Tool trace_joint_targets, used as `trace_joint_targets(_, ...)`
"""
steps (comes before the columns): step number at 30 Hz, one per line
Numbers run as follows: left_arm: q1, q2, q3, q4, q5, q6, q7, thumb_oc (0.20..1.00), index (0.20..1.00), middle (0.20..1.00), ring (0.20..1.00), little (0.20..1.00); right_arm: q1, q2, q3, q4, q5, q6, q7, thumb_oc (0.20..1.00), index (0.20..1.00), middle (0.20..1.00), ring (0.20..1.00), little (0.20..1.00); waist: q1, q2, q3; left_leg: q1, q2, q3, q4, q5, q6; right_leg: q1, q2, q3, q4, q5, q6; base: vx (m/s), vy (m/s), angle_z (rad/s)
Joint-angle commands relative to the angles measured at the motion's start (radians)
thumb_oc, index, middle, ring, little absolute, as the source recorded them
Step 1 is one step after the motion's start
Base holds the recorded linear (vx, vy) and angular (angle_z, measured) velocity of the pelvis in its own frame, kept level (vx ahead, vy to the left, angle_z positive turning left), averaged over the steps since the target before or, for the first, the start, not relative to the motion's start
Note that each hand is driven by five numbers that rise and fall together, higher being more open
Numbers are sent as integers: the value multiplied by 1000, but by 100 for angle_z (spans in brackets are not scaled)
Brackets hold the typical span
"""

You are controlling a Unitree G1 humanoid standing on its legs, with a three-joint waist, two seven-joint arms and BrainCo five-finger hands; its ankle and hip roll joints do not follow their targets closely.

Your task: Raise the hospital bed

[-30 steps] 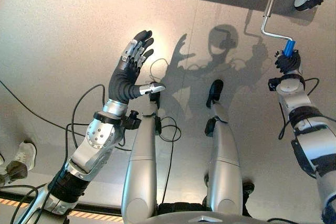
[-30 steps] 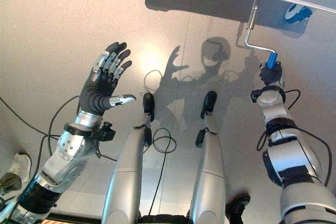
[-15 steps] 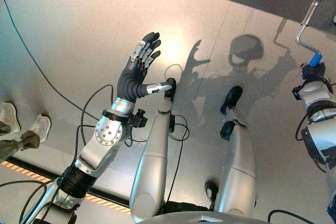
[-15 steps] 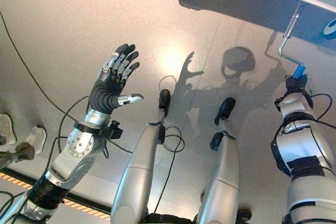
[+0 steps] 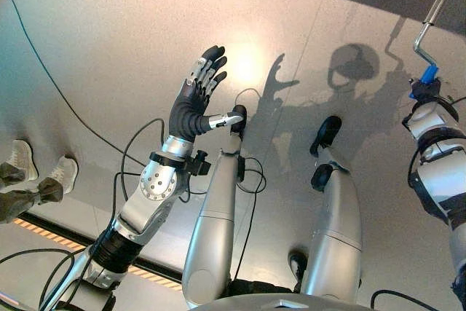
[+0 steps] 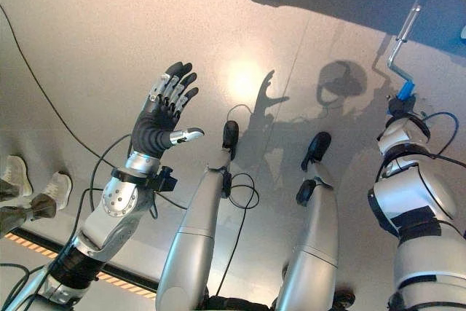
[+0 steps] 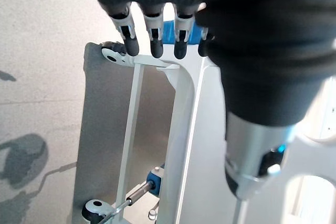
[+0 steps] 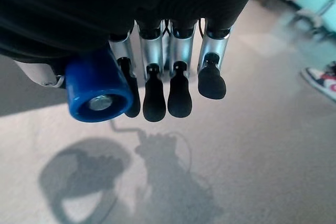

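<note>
While the blue crank handle (image 8: 96,93) sits inside my right robot hand (image 5: 424,91), fingers curled round it, the metal crank rod (image 5: 431,18) runs from that grip up to the hospital bed frame (image 7: 181,129) just beyond. I judge the cranking is under way or about to begin; how high the bed stands I cannot tell, so most turns may remain. My left robot hand (image 5: 198,100) hangs well apart over bare floor (image 5: 109,49), fingers straight and spread, holding nothing. A person's shoes (image 5: 40,176) stand far off beyond it.
</note>
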State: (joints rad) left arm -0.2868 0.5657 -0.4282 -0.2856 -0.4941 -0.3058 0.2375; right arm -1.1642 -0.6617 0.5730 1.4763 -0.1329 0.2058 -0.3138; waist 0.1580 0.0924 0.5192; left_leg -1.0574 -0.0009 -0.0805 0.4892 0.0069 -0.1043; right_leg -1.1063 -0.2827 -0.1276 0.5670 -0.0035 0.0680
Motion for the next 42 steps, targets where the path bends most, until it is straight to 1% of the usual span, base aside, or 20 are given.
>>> trace_joint_targets(1,10,-14,15,-120,0,-41,8,1000,1000,1000,1000,1000,-77,182,175,-102,-196,-84,37,200,200,200,200,200,37,76,1,-28,-63,-21,-30,-8,50,69,-10,4,101,-144,60,13,26,5)
trace_joint_targets(13,-23,-32,-12,-108,2,-59,6,1000,1000,1000,1000,1000,-70,281,231,-148,-317,-107,36,200,200,200,200,200,64,115,1,-23,-76,-25,-26,-8,50,75,-21,11,112,-156,61,7,17,4)
trace_joint_targets(19,-23,-32,-11,-104,6,-69,9,1000,1000,1000,1000,1000,-75,321,223,-255,-267,-157,8,200,200,200,200,200,62,116,1,-20,-79,-24,-27,-5,48,76,-23,14,115,-155,61,0,0,0)
trace_joint_targets(21,-16,-27,0,-107,11,-76,18,1000,1000,1000,1000,1000,-66,333,217,-359,-227,-182,-3,200,200,200,200,200,52,103,1,-17,-76,-19,-28,-5,48,76,-20,18,112,-154,61,0,0,0)
trace_joint_targets(24,11,-12,20,-110,37,-72,48,1000,1000,1000,1000,1000,1,303,187,-700,-165,-224,-46,200,200,200,200,200,16,62,1,-7,-65,-7,-35,-7,47,79,-13,26,97,-147,58,-7,16,-3)
trace_joint_targets(25,1,-5,30,-111,43,-71,51,1000,1000,1000,1000,1000,-8,290,178,-767,-163,-235,-58,200,200,200,200,200,11,58,1,-39,-61,-7,-46,30,50,53,-10,15,78,-111,52,5,5,-7)
trace_joint_targets(26,12,-6,22,-109,42,-71,51,1000,1000,1000,1000,1000,8,291,178,-768,-162,-234,-56,200,200,200,200,200,9,55,1,-11,-63,-5,-37,-2,47,77,-11,27,90,-140,59,-52,27,-13)
trace_joint_targets(27,7,7,27,-115,48,-75,62,1000,1000,1000,1000,1000,27,258,129,-905,-111,-264,-87,200,200,200,200,200,-7,40,1,-33,-56,1,-50,31,50,60,-9,18,64,-104,52,5,-3,-15)
trace_joint_targets(28,8,14,24,-111,49,-78,69,1000,1000,1000,1000,1000,42,240,120,-952,-107,-275,-92,200,200,200,200,200,-12,34,1,-28,-54,2,-54,32,49,65,-9,18,59,-102,53,-50,19,-19)
trace_joint_targets(29,7,14,23,-110,50,-78,69,1000,1000,1000,1000,1000,44,238,119,-956,-108,-273,-91,200,200,200,200,200,-11,34,1,-27,-54,3,-55,32,49,66,-9,18,58,-102,53,54,-32,-14)
trace_joint_targets(30,19,19,18,-111,52,-79,74,1000,1000,1000,1000,1000,71,221,102,-1010,-96,-286,-103,200,200,200,200,200,-21,27,1,5,-54,5,-48,1,45,93,-10,28,68,-129,61,-7,0,-13)
trace_joint_targets(31,12,36,17,-117,57,-84,80,1000,1000,1000,1000,1000,114,188,49,-1122,-37,-319,-116,200,200,200,200,200,-32,20,1,-11,-50,8,-64,34,49,79,-7,19,46,-95,56,46,-21,-3)
trace_joint_targets(32,23,34,9,-115,56,-84,80,1000,1000,1000,1000,1000,131,189,49,-1124,-36,-318,-115,200,200,200,200,200,-33,18,1,19,-52,9,-55,3,45,105,-8,30,58,-124,63,-67,31,-1)
trace_joint_targets(33,16,55,17,-124,59,-88,79,1000,1000,1000,1000,1000,176,150,10,-1216,3,-349,-121,200,200,200,200,200,-45,9,1,4,-47,13,-74,37,48,91,-3,22,33,-89,58,46,-18,3)
trace_joint_targets(34,27,53,8,-123,59,-88,79,1000,1000,1000,1000,1000,193,152,10,-1217,4,-347,-119,200,200,200,200,200,-46,6,1,34,-48,14,-66,5,45,117,-3,32,44,-118,65,-66,26,-1)
trace_joint_targets(35,20,63,17,-128,61,-88,78,1000,1000,1000,1000,1000,212,133,-14,-1266,25,-362,-116,200,200,200,200,200,-50,2,1,15,-44,15,-83,38,48,100,-1,23,24,-86,60,0,0,0)
trace_joint_targets(36,26,81,20,-134,56,-90,70,1000,1000,1000,1000,1000,272,118,-53,-1326,86,-395,-105,200,200,200,200,200,-60,-7,1,24,-40,21,-89,42,47,111,4,26,6,-77,61,-75,-3,-7)
trace_joint_targets(40,52,111,33,-146,52,-95,56,1000,1000,1000,1000,1000,360,98,-107,-1415,142,-432,-92,200,200,200,200,200,-73,-18,1,51,-36,25,-100,42,45,134,9,26,-9,-71,65,3,-17,-3)
trace_joint_targets(41,71,118,32,-148,50,-93,52,1000,1000,1000,1000,1000,398,92,-123,-1438,155,-437,-86,200,200,200,200,200,-77,-25,1,89,-36,26,-95,11,41,167,9,36,-2,-98,72,0,0,0)
trace_joint_targets(42,73,125,47,-154,48,-95,46,1000,1000,1000,1000,1000,414,84,-152,-1466,173,-449,-88,200,200,200,200,200,-82,-26,1,68,-34,29,-107,42,44,149,11,28,-20,-67,66,0,0,0)
